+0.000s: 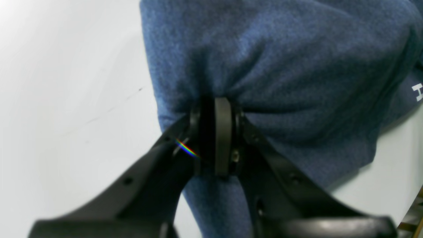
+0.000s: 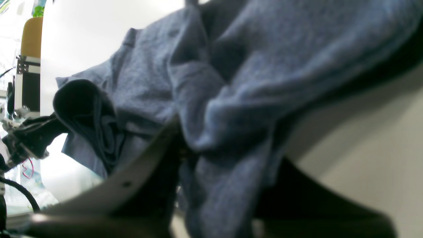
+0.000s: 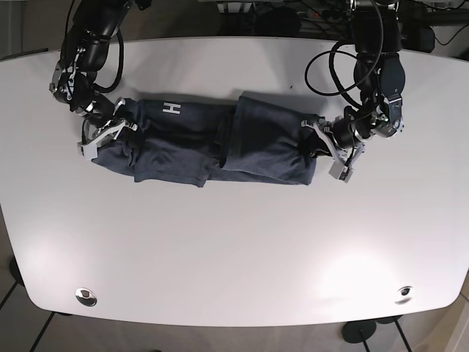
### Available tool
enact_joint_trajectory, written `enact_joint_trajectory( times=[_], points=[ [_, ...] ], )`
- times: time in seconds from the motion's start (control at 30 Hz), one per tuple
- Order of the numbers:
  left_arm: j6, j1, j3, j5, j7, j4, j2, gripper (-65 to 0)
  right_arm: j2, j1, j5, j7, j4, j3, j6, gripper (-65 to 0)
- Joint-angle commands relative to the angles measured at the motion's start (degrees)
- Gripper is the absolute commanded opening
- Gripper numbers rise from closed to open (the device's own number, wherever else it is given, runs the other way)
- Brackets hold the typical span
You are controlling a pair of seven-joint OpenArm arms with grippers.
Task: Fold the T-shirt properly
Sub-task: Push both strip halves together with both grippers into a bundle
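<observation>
A dark blue T-shirt [image 3: 220, 139] lies in a long, partly folded band across the far half of the white table [image 3: 234, 249], with a white letter H [image 3: 171, 108] near its left part. At the shirt's right end, my left gripper [image 3: 320, 144] is shut on bunched cloth; the left wrist view shows its black fingers [image 1: 223, 132] pinching the T-shirt [image 1: 281, 66] together. My right gripper [image 3: 108, 130] holds the shirt's left end. In the right wrist view the T-shirt [image 2: 231, 82] drapes between and over that gripper [image 2: 198, 148], shut on it.
Black cables [image 3: 330, 66] loop behind the arm on the right. Two round fittings [image 3: 86, 295] [image 3: 403, 293] sit near the table's front corners. A tan post [image 2: 31, 36] and some hardware stand beyond the table edge in the right wrist view.
</observation>
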Motion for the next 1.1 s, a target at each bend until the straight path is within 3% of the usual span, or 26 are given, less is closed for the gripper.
enact_joint_trajectory(
  times=[0.03, 0.2, 0.33, 0.4, 0.53, 0.6, 0.63, 0.8, 1.03, 1.1],
  points=[
    [-0.05, -0.22, 0.18, -0.05, 0.78, 0.47, 0.96, -61.2, 1.24, 0.59, 1.37, 1.17, 3.95, 0.28, 0.43, -62.8],
    [-0.05, -0.22, 0.10, -0.05, 3.95, 0.38, 3.95, -61.2, 1.33, -3.11, 1.11, 0.91, 18.90, -0.95, 0.25, -63.1],
    [-0.05, -0.14, -3.86, 0.04, 8.26, 0.38, 9.23, -61.2, 2.03, -6.62, -11.20, 0.91, 33.67, -12.73, 0.25, -63.1],
    [-0.05, -0.22, -5.62, 0.04, 10.37, 0.38, 11.60, -61.2, 0.71, -7.24, -14.81, 0.91, 35.16, -19.06, 0.25, -63.1],
    [-0.05, -0.22, -5.53, 0.04, 10.54, 0.38, 12.48, -61.2, -3.07, -6.89, -15.60, 1.17, 35.08, -23.72, 0.25, -62.9],
    [-0.05, -0.22, -5.53, 0.04, 10.63, 0.38, 13.10, -61.2, -3.59, -4.78, -15.69, 1.26, 34.02, -28.11, 0.17, -62.9],
    [-0.05, -0.22, -5.53, 0.04, 10.63, 0.38, 13.10, -61.2, -3.68, -3.99, -15.69, 1.35, 32.53, -29.61, -0.54, -62.9],
    [-0.05, -0.22, -5.62, 0.04, 10.63, 0.38, 13.10, -61.2, -3.42, 1.29, -15.69, 8.30, 22.33, -37.26, -8.19, -62.5],
    [-0.05, -0.22, -5.53, 0.04, 10.63, 0.38, 13.10, -61.2, -3.42, 6.39, -15.69, 9.09, 13.01, -43.94, -18.38, -62.0],
    [-0.05, -0.22, -5.53, 0.04, 10.63, 0.38, 13.10, -61.2, -3.42, 7.36, -15.69, 9.09, 12.75, -45.78, -20.93, -55.2]
  ],
)
